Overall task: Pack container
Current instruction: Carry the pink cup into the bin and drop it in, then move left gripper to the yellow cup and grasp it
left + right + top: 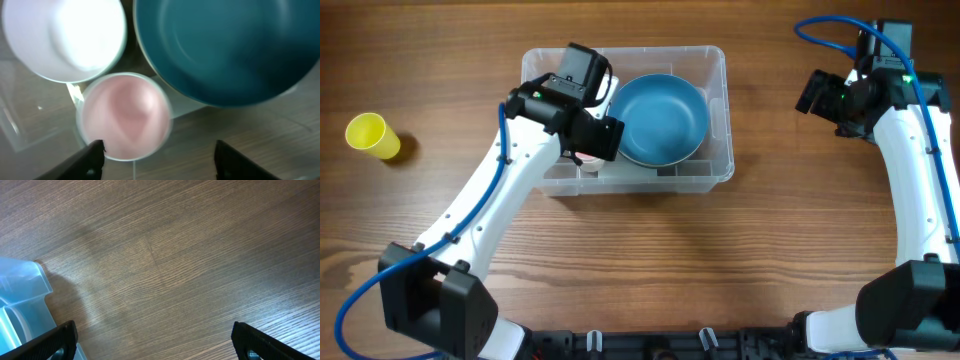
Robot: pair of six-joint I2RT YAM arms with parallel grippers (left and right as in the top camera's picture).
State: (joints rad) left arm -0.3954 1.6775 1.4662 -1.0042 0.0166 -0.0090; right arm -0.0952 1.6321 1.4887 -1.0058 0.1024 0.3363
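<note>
The clear container [717,120] stands at the table's back middle. A blue bowl [662,118] lies in its right half. My left gripper [592,140] hovers over its left half, open and empty. In the left wrist view its fingers [160,155] are spread just in front of a pink cup [125,116], which stands in the container beside a white bowl [65,37] and the blue bowl [225,50]. My right gripper [825,95] is open and empty over bare table to the right of the container. The right wrist view [155,340] shows only the container's corner [25,297].
A yellow cup [372,136] lies on the table at the far left, well apart from the container. The wooden table [650,260] stretches in front of the container.
</note>
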